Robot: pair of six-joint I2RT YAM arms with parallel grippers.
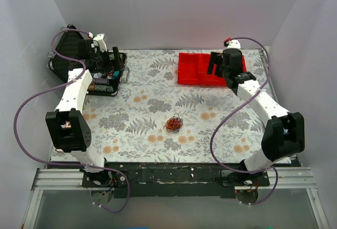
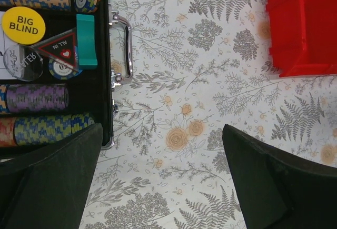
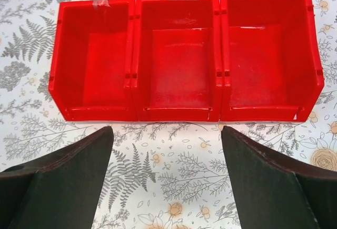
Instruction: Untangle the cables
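Observation:
The cables [image 1: 174,123] are a small wiry clump of orange-red and dark wires lying on the flowered cloth at the table's middle, seen only in the top view. My left gripper [image 1: 111,62] is far back at the left, over the edge of the chip case, open and empty [image 2: 163,134]. My right gripper [image 1: 215,66] is far back at the right, above the red bins, open and empty [image 3: 166,134]. Both grippers are well away from the clump.
A black case of poker chips [image 1: 105,79] sits at the back left; its rim and metal handle [image 2: 124,45] show in the left wrist view. Three joined red bins [image 3: 179,55] stand at the back right [image 1: 202,70], all empty. White walls enclose the table.

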